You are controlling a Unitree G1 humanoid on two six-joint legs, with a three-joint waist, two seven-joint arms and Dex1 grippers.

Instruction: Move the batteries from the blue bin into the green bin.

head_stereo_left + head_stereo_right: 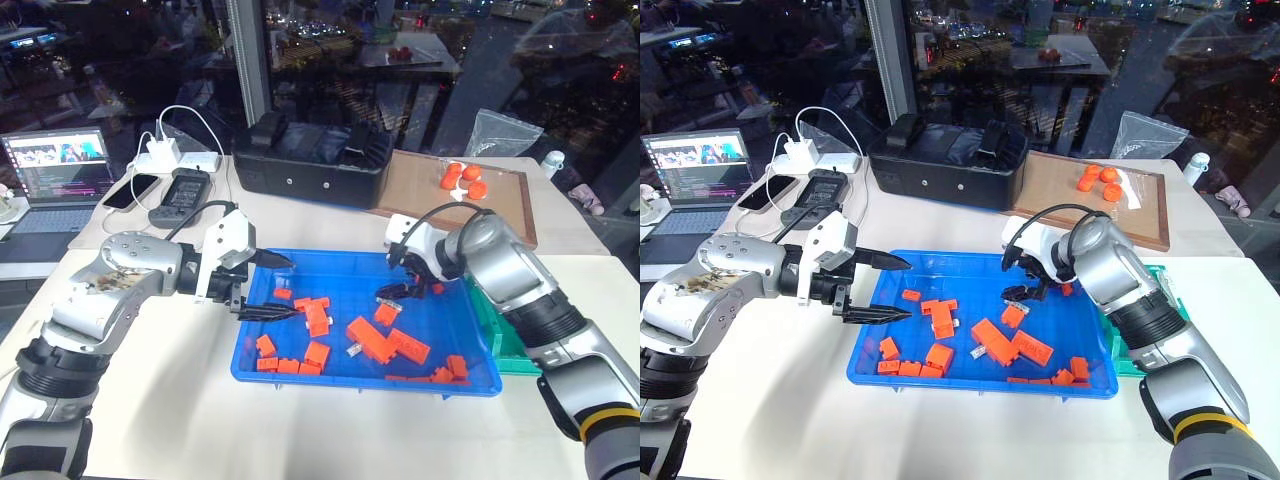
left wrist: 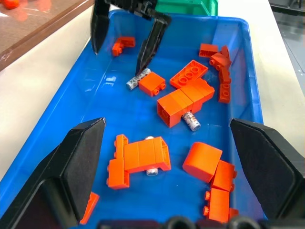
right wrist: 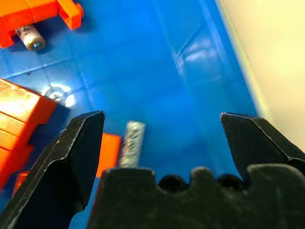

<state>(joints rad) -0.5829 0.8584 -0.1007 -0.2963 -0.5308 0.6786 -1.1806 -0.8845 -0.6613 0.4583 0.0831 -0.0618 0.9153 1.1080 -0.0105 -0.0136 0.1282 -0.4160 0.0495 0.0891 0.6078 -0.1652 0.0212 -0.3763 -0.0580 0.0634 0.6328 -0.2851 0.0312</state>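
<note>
Left eye view: the white counter (image 1: 150,400) carries the blue bin (image 1: 300,377), the widest container here, lying in front of a black box (image 1: 310,165). At the bin's right end, touching its rim, stands the green bin (image 1: 505,345), mostly hidden behind the right arm. A wooden board (image 1: 420,195) with small orange pieces lies to the right of the black box, and a laptop (image 1: 50,190) sits at the far left edge.

Orange bricks (image 1: 375,340) lie scattered over the blue bin's floor. The batteries (image 2: 191,120) are among them, all inside the blue bin: in the left wrist view one silvery cylinder pokes out from beside a large brick in the middle, a second (image 2: 138,78) lies against a small brick just under the right tool's fingers, and a third (image 2: 151,171) is half hidden under a flat brick.

The left tool (image 1: 268,287) hangs over the bin's left end, its two black fingers spread wide, holding nothing. The right tool (image 1: 395,292) is over the bin's far right part, pointing down, its fingers also well apart and empty; in the right wrist view a battery (image 3: 132,143) lies on the blue floor between its fingers, beside an orange brick.
</note>
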